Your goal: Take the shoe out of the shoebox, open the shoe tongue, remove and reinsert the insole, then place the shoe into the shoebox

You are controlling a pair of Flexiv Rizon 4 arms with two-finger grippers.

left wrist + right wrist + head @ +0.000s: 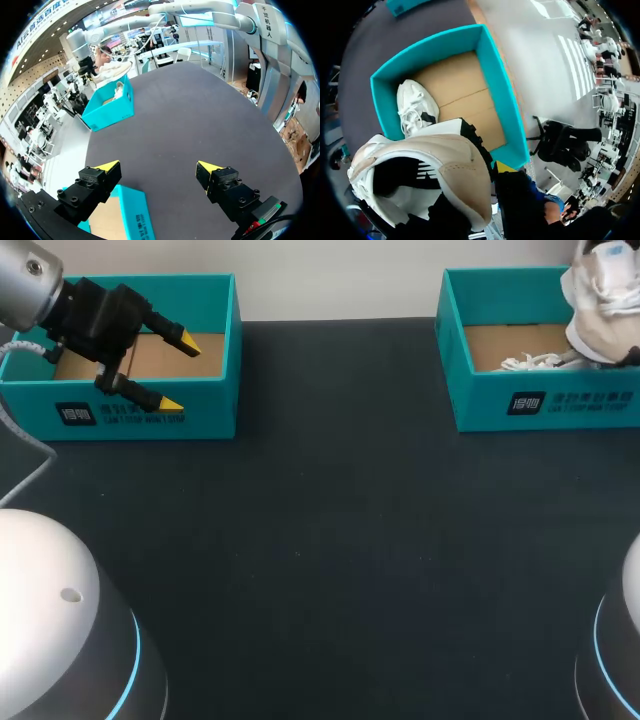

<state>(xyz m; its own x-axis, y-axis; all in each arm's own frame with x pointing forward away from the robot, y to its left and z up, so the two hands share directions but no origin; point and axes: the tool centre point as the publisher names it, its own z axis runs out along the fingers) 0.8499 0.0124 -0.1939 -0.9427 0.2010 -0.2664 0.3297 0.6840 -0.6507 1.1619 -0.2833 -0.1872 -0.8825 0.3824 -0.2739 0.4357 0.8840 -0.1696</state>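
The dark table [330, 540] is the largest thing here. A broad stretch of its surface runs between the two boxes and down to the near edge. There are two teal shoeboxes, both set along the far edge and well apart. The left shoebox [210, 405] sits at the far left corner and the right shoebox [480, 400] at the far right corner, each with its long side parallel to that edge. There are two shoes, both at the right shoebox. The held shoe [600, 295] hangs tilted above the box's far right part, its beige heel end close to the right wrist camera; which way its toe points cannot be told. The second shoe [416, 107] lies inside the box on the cardboard floor, laces up. Its long axis runs along the near wall and its toe appears to point at the box's left wall. There are two grippers. The right gripper [492, 172] is closed on the held shoe, with only one yellow fingertip [505, 166] showing at the shoe's side. The left gripper [180, 373] hovers over the left shoebox's near wall, its fingers spread wide and holding nothing.
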